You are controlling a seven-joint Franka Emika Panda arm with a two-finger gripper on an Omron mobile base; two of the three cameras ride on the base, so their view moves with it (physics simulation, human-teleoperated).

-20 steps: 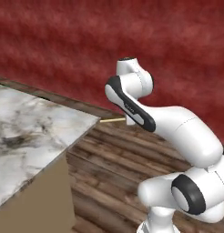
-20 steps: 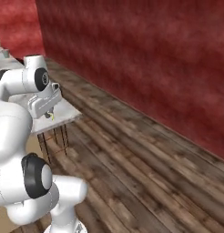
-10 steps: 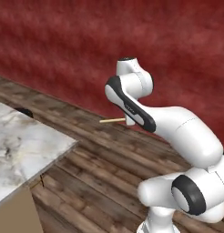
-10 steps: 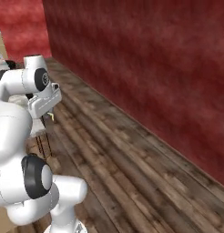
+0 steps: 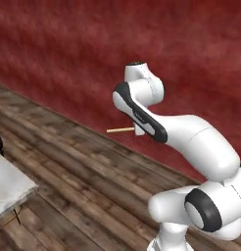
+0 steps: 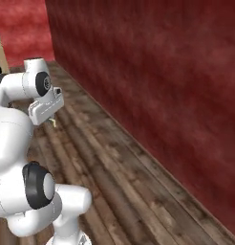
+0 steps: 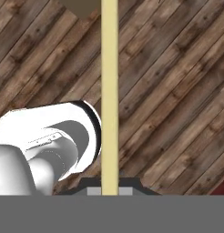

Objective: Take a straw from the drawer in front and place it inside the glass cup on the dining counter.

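1. Compared with a second earlier, both base views have swung with the driving base: the dining counter (image 5: 10, 188), which spread wide across the lower left of the left base view, now shows as a marble corner at that edge.
2. Red wall (image 5: 68, 54) fills the background, meeting the plank floor (image 5: 78, 181) along a diagonal line.
3. Dining counter corner sits low at the left, well apart from the arm.
4. Gripper (image 6: 53, 120) hangs high over the floor, its jaws closed tight on the straw (image 7: 109, 91).
5. Straw juts out level from the hand toward the left in the left base view, and runs straight up the hand view from between the finger tips.
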